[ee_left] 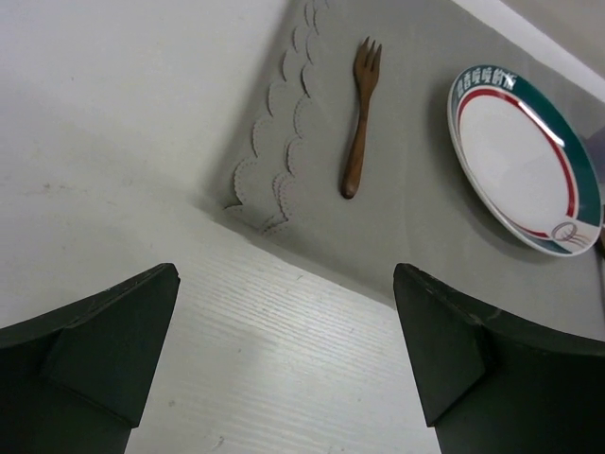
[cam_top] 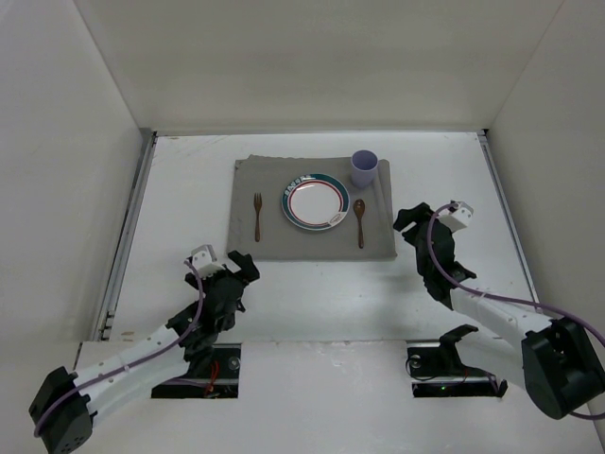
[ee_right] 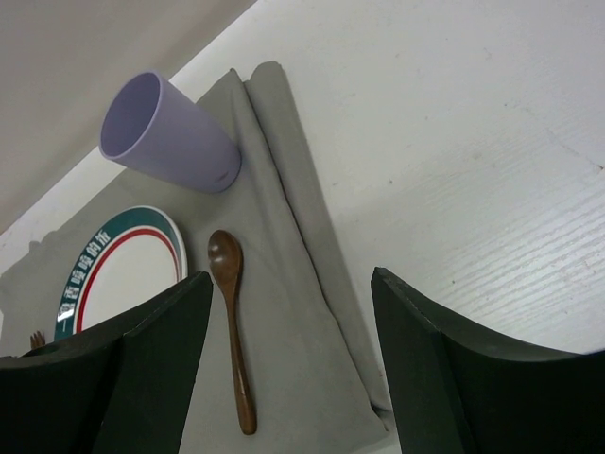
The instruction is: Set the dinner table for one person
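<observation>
On the white dinner table (cam_top: 312, 293) lies a grey placemat (cam_top: 269, 248). On it sit a white plate (cam_top: 315, 201) with a green and red rim, a wooden fork (cam_top: 257, 216) to its left, a wooden spoon (cam_top: 360, 223) to its right and a lilac cup (cam_top: 364, 169) at the far right corner. My left gripper (cam_top: 248, 269) is open and empty, just near of the mat's front left corner. My right gripper (cam_top: 408, 223) is open and empty, beside the mat's right edge. The fork (ee_left: 358, 116), plate (ee_left: 523, 156), spoon (ee_right: 233, 326) and cup (ee_right: 170, 135) show in the wrist views.
White wall panels (cam_top: 312, 66) close the table at the back and sides. The mat's right edge (ee_right: 312, 236) is folded into a ridge. Its front left corner (ee_left: 269, 203) is scalloped and doubled over.
</observation>
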`<state>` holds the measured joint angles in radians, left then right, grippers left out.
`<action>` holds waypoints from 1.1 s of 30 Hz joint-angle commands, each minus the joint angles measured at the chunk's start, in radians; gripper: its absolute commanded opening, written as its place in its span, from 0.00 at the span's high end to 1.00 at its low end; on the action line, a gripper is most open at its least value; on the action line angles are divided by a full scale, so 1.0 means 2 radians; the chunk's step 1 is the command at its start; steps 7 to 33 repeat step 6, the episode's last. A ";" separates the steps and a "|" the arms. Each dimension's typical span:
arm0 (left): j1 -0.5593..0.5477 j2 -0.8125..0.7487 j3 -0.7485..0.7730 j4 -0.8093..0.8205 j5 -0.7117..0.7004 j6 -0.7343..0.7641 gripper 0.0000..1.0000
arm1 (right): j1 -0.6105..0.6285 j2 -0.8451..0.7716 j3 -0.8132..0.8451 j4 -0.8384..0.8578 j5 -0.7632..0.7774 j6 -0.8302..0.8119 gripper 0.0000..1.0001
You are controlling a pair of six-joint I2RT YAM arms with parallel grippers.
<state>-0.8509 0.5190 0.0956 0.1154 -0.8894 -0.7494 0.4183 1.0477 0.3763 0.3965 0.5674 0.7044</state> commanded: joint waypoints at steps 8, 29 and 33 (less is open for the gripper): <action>-0.001 0.025 0.011 0.017 -0.016 -0.004 0.00 | 0.001 0.004 0.007 0.022 -0.011 0.004 0.26; -0.001 0.025 0.011 0.017 -0.016 -0.004 0.00 | 0.001 0.004 0.007 0.022 -0.011 0.004 0.26; -0.001 0.025 0.011 0.017 -0.016 -0.004 0.00 | 0.001 0.004 0.007 0.022 -0.011 0.004 0.26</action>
